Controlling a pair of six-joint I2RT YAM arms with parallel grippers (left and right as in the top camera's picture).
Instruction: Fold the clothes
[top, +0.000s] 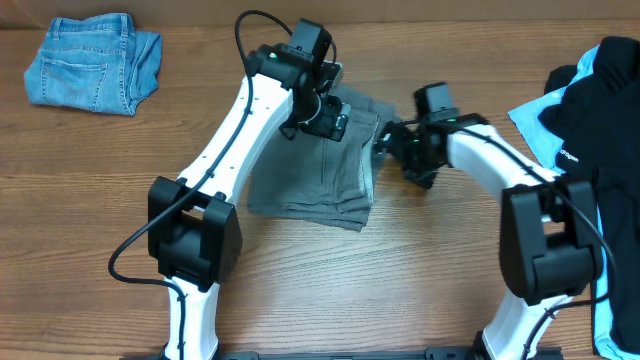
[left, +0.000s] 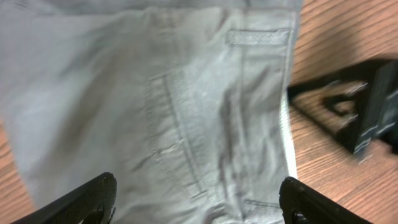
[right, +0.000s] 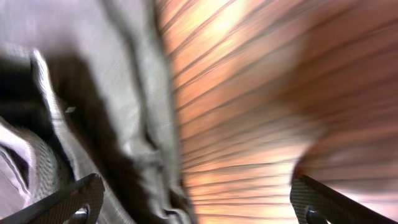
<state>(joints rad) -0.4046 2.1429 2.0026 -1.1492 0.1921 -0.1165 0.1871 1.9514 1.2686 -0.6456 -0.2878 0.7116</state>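
Grey cotton shorts (top: 320, 175) lie folded in the middle of the wooden table. My left gripper (top: 328, 118) hovers over their upper part, open and empty; the left wrist view shows the grey fabric (left: 174, 106) with pocket seams between the spread fingers (left: 198, 199). My right gripper (top: 392, 140) is at the shorts' right edge, open; the blurred right wrist view shows the grey cloth edge (right: 106, 112) on the left and bare wood between the fingers (right: 199, 199).
Folded blue denim (top: 93, 62) lies at the far left. A pile of black (top: 590, 110) and light-blue (top: 530, 118) garments sits at the right edge. The right gripper shows as a dark shape in the left wrist view (left: 360, 112).
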